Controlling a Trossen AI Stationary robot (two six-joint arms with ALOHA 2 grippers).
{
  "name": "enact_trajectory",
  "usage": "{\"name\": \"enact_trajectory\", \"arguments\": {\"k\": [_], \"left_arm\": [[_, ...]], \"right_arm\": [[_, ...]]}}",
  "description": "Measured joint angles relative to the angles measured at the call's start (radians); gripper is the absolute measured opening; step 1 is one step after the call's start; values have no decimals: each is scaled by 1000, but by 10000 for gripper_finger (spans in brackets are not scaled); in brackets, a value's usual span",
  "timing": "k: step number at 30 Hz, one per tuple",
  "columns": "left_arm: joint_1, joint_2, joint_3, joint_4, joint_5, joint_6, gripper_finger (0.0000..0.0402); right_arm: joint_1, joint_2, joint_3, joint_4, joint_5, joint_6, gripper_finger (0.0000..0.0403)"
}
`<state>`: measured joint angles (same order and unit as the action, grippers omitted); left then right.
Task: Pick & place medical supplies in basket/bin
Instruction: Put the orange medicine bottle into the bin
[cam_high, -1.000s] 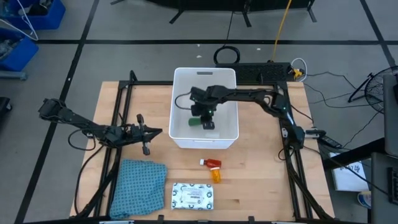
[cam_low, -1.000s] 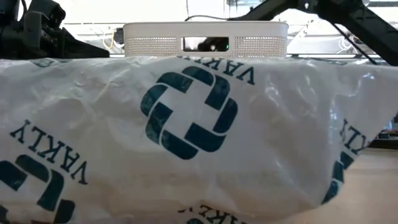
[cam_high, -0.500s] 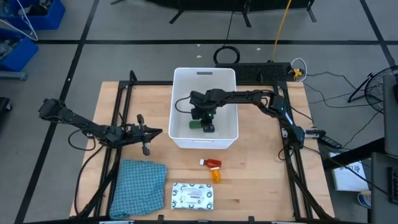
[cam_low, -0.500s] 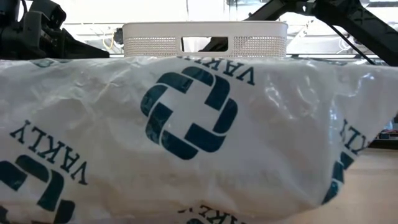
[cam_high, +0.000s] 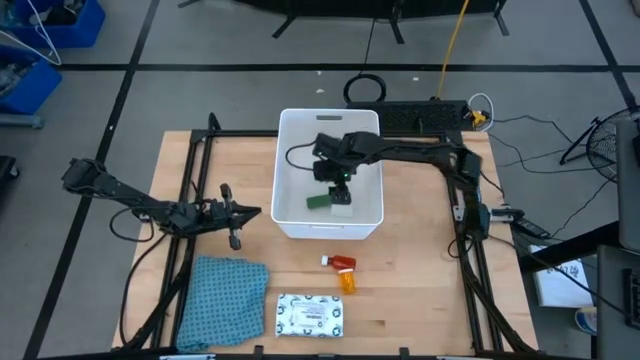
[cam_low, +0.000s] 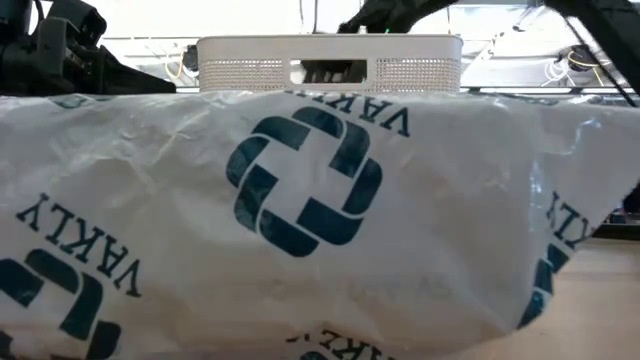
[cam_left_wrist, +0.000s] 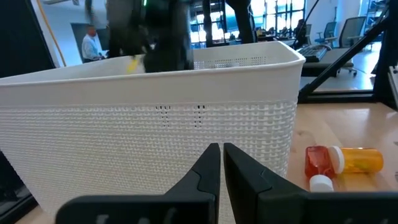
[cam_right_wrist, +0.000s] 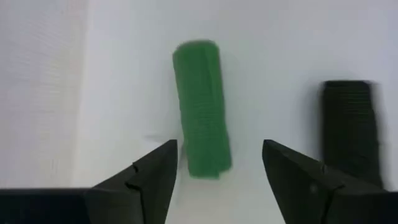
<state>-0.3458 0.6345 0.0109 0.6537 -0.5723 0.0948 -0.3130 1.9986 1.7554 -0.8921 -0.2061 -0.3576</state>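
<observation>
Inside the bin (cam_high: 366, 214), the right gripper (cam_right_wrist: 219, 165) is held open above the released green roll (cam_right_wrist: 201, 116).

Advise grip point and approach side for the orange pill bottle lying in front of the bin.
Grip the orange pill bottle across its amber body, mid-length, coming straight down. It lies on its side on the table, so the round barrel likely offers parallel sides; the red bottle beside it crowds one end.

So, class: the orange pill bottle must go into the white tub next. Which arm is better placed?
Probably the left: its tool waits shut beside the tub, facing the orange bottle. The right tool is open inside the tub.
</observation>
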Motion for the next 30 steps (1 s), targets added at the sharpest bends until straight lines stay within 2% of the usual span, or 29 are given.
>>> {"name": "enact_trajectory", "arguments": {"k": [5,8,11,16,18,20,25,30], "left_arm": [[0,0,0,0,5,-1,26],[0,0,0,-8,5,-2,26],[0,0,0,-8,5,-11,26],[0,0,0,-8,5,-47,26],[0,0,0,-9,7,-64,26],[0,0,0,-12,16,-68,26],[0,0,0,-26,22,-76,26],[0,0,0,-58,81,-118,26]], "right_arm": [[7,-209,1,-69,-8,48,231],[26,-351,1,-97,-26,63,209],[55,-499,1,-77,-34,103,158],[159,-722,-25,-1,-31,161,38],[227,-807,-72,41,-33,187,10],[297,-884,-131,101,-8,228,12],[465,-1067,-318,181,170,251,2],[540,-1261,-606,349,176,269,1]]}}
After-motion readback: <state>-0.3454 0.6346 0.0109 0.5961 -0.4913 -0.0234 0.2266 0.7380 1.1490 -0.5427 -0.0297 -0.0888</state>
